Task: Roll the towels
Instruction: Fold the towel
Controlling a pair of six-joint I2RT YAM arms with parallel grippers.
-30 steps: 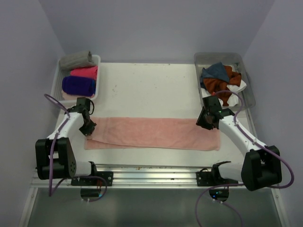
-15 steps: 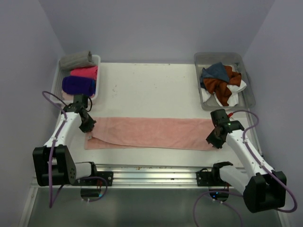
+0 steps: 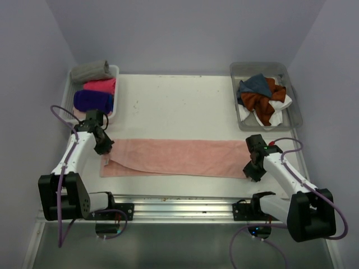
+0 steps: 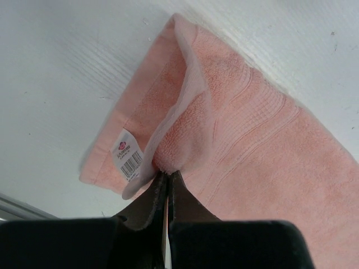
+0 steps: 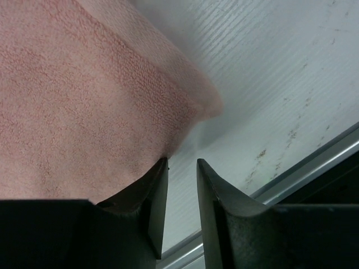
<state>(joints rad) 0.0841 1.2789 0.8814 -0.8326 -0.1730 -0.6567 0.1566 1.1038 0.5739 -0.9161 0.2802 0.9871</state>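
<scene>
A white tag sewn at the corner of the salmon pink towel bore a barcode and a round pink logo. Its lettering was too small to read.

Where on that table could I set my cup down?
The bare tabletop between the white tray and the grey bin, beyond the salmon towel. Crowded along the near edge: the towel runs from left end effector to right end effector.

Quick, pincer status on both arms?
Left pincer: closed, pinching a layer of the salmon pink terry towel near its corner.
Right pincer: open, holding nothing, at the towel's other end.
</scene>
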